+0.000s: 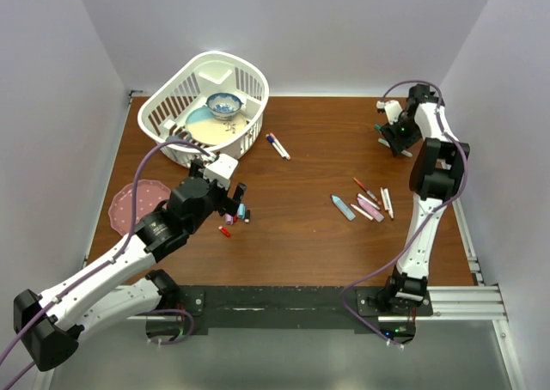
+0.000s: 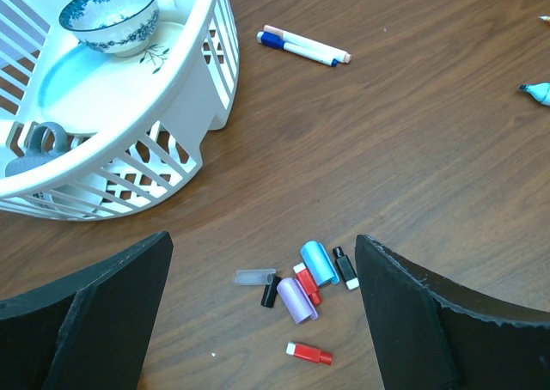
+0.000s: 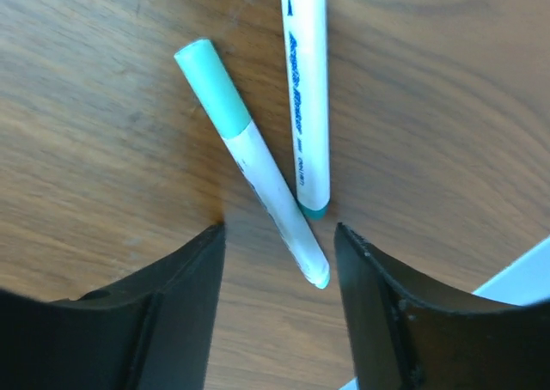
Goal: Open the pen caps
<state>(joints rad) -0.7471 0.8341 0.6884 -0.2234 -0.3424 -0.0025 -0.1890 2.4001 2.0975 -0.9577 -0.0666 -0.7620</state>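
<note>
Several loose pen caps lie in a small pile on the wood table: light blue, purple, red, black and one clear. My left gripper hangs well above the pile, wide open, with nothing between its fingers. At the far right back, my right gripper is low over two white pens. One has a teal cap, and its bare tail end lies between the open fingers without touching either. The other pen lies beside it. In the top view this gripper is near the back right corner.
A white basket with a blue bowl and a plate stands at the back left. A pink plate sits by the left edge. One blue-tipped and one pink-tipped pen lie mid-table, and several more pens lie at centre right.
</note>
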